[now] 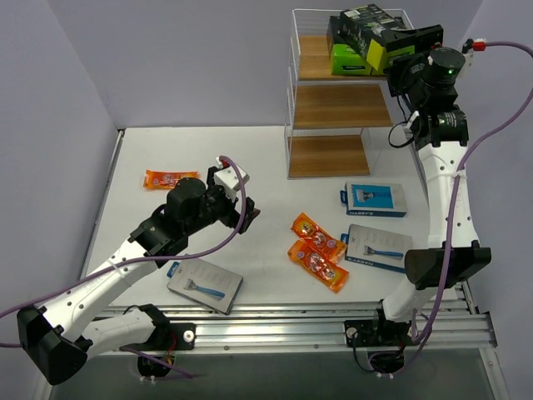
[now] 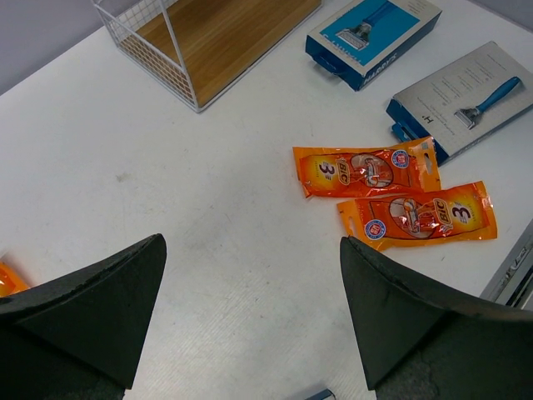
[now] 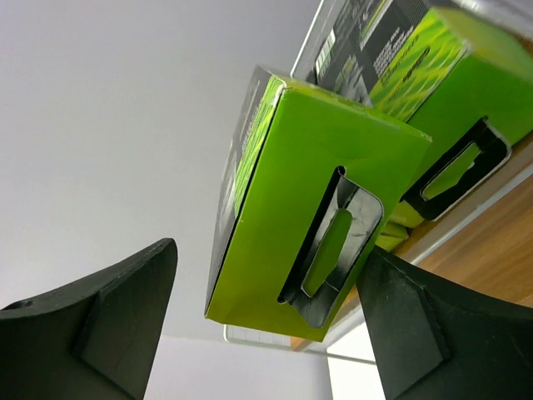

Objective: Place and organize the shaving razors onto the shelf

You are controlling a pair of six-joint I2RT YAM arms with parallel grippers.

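Observation:
The shelf (image 1: 340, 104) stands at the back right. Black-and-lime razor boxes (image 1: 358, 37) sit on its top tier. My right gripper (image 1: 391, 42) is at that tier, open, its jaws spread to either side of a lime box (image 3: 316, 208), with a clear gap on the left side. A second lime box (image 3: 416, 58) sits behind it. My left gripper (image 1: 244, 208) hangs open and empty over the middle of the table. Two orange packets (image 2: 366, 169) (image 2: 420, 215) lie ahead of it. A blue razor card (image 1: 375, 199) and a grey one (image 1: 379, 248) lie in front of the shelf.
Another orange packet (image 1: 171, 178) lies at the left of the table. A grey razor card (image 1: 204, 285) rests near the front edge by the left arm. The shelf's middle board (image 1: 341, 106) and bottom board (image 1: 327, 155) are bare.

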